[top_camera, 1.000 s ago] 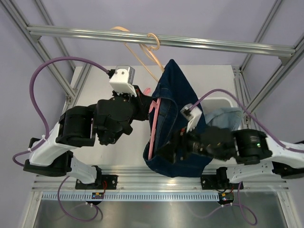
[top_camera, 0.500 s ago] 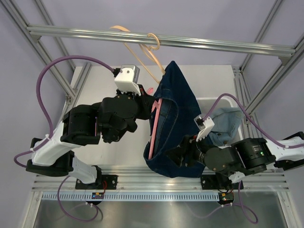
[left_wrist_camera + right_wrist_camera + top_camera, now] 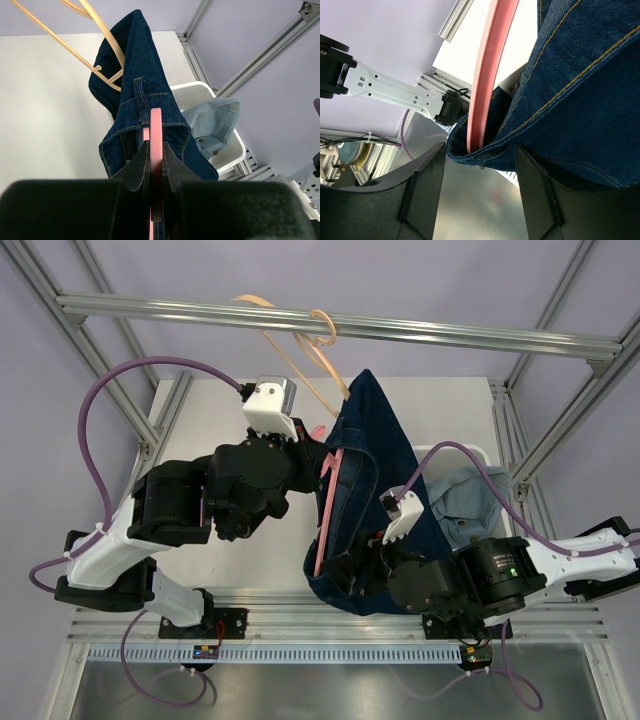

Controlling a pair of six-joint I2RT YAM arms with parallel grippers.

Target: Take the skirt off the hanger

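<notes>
Denim skirt [image 3: 375, 460]: likely soft, weighty, grippy. Left gripper [image 3: 155, 152] pinches pink hanger [image 3: 155, 125]. Right gripper [image 3: 480, 167] jaws spread; suggest hold at lower seam.

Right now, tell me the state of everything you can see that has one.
left gripper: shut on the pink hanger.
right gripper: open, straddling the skirt's edge.
skirt: on the pink hanger, not yet off.
beige hanger: hooked over the rail.
white bin: holds a light denim garment.
</notes>
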